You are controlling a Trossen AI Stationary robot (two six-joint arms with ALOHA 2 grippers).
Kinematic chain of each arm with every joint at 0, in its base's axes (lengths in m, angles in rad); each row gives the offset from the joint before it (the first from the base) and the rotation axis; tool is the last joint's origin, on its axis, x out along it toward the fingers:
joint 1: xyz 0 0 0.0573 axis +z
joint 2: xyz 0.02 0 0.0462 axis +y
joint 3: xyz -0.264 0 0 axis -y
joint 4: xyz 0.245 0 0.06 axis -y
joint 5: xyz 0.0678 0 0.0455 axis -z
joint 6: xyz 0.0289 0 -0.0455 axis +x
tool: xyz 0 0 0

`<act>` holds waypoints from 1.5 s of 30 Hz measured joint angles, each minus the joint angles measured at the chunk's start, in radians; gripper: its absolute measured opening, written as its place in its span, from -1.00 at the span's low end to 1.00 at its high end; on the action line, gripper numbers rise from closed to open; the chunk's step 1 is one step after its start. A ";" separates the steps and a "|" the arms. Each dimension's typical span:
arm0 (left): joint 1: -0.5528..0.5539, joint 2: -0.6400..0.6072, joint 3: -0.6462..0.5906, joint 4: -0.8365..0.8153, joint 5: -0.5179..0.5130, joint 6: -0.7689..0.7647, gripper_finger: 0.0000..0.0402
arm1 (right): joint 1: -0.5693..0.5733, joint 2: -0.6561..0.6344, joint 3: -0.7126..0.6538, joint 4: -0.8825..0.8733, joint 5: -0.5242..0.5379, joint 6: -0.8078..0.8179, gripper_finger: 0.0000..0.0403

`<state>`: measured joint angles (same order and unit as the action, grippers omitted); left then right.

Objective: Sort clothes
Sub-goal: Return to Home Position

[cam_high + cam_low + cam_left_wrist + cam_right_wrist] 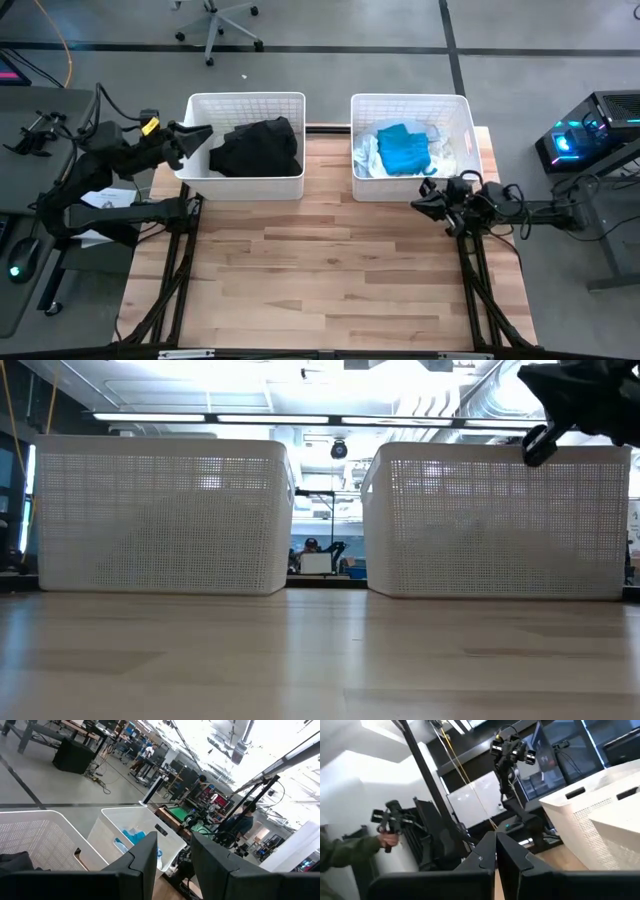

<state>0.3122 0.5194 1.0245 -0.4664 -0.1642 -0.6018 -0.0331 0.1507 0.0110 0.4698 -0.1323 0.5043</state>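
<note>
Left jaws ajar, right jaws closed, both empty, beside baskets (246, 187) of clothes (258, 147).

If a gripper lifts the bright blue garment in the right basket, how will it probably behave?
The bright blue garment lies crumpled in folds, so it is probably floppy and would hang down when lifted. It rests on white clothes in the right basket, so a pinch might drag one along.

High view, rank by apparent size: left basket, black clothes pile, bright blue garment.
1. left basket
2. black clothes pile, clearly smaller than the basket
3. bright blue garment, bunched among white clothes
</note>
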 joint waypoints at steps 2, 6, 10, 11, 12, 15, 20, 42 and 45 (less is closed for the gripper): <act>0.000 -0.001 0.000 0.000 0.000 0.000 -0.47 | 0.013 -0.004 -0.002 -0.016 0.020 -0.022 -1.00; 0.000 -0.001 0.000 -0.001 -0.003 0.000 -0.47 | 0.016 -0.005 -0.002 -0.091 0.069 -0.086 -1.00; 0.000 -0.001 0.000 -0.004 -0.004 0.001 -0.47 | 0.016 -0.001 -0.002 -0.268 0.119 -0.111 -1.00; 0.000 -0.001 0.000 -0.008 -0.005 0.003 -0.47 | 0.016 0.000 -0.002 -0.314 0.129 -0.108 -1.00; 0.000 -0.001 0.000 -0.009 -0.005 0.008 -0.47 | 0.016 0.000 -0.002 -0.360 0.135 -0.100 -1.00; 0.000 -0.001 0.000 -0.010 -0.006 0.031 -0.47 | 0.016 0.000 -0.002 -0.416 0.134 -0.095 -1.00; 0.000 -0.002 0.000 -0.014 -0.006 0.093 -0.47 | 0.015 0.001 -0.001 -0.457 0.143 -0.097 -1.00; 0.000 -0.489 -0.320 -0.277 0.204 0.211 -0.47 | 0.013 0.001 -0.001 -0.444 0.030 -0.011 -1.00; 0.000 -0.514 -0.415 -0.269 0.284 0.168 -0.48 | 0.013 0.001 -0.001 -0.444 0.028 -0.008 -1.00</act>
<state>0.3122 0.0056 0.6091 -0.7349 0.1194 -0.4336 -0.0196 0.1513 0.0097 0.0261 -0.1044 0.4959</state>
